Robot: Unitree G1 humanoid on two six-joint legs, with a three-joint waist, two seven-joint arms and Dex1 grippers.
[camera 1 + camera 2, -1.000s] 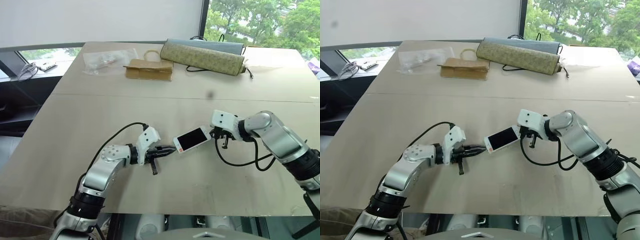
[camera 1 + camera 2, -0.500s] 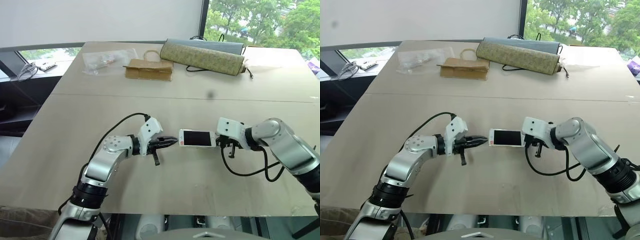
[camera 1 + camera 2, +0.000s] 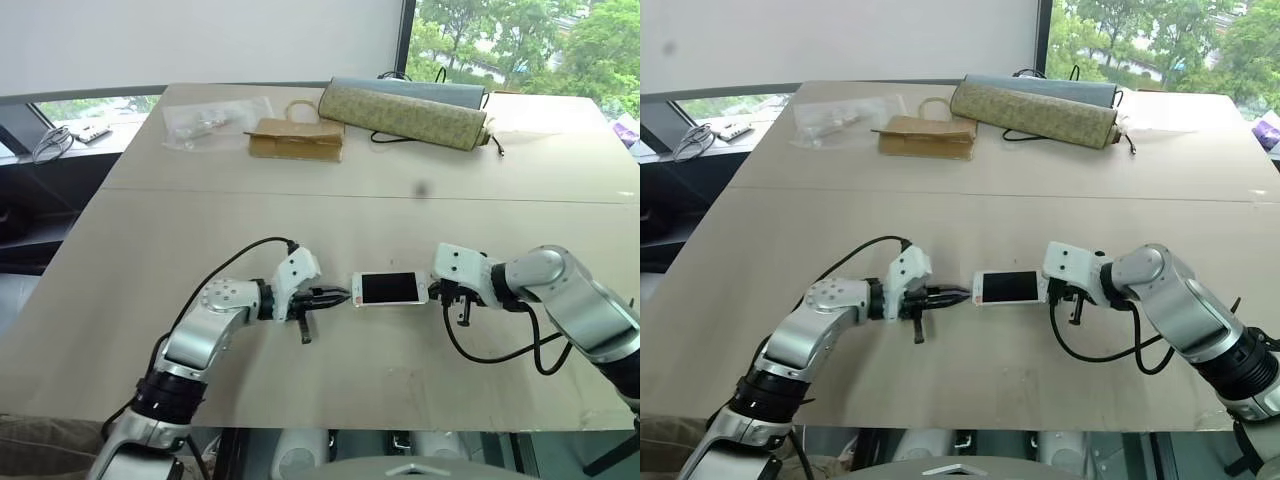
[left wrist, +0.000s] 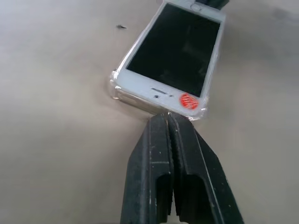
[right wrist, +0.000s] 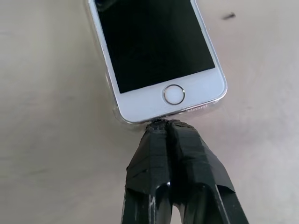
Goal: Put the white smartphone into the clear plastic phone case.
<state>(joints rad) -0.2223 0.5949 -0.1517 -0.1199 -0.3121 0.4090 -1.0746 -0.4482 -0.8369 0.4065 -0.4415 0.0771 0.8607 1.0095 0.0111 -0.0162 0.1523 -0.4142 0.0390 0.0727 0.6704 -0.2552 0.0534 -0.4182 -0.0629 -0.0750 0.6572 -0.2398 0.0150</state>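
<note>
The white smartphone [image 3: 390, 288] lies flat, screen up, on the table [image 3: 330, 210] between my two grippers. A clear plastic phone case [image 4: 114, 91] rims it; the glossy edge also shows at the home-button end [image 5: 223, 95]. My left gripper [image 3: 342, 296] is shut, its tips [image 4: 167, 116] touching the end with a red sticker [image 4: 188, 101]. My right gripper [image 3: 432, 291] is shut too, its tips [image 5: 162, 123] against the case edge below the home button [image 5: 174, 94]. Nothing sits between either pair of fingers.
At the table's far side lie a crinkled clear plastic bag [image 3: 215, 120], a brown paper bag [image 3: 297, 138] and a long patterned roll [image 3: 405, 115] with a black cable [image 3: 495, 140]. Bare tabletop surrounds the phone. A window sill with cables [image 3: 55, 142] lies to the left.
The phone has swung from a slanted pose to straight across between the grippers. The right gripper drew back toward me with it, and the left tips now touch its end.
</note>
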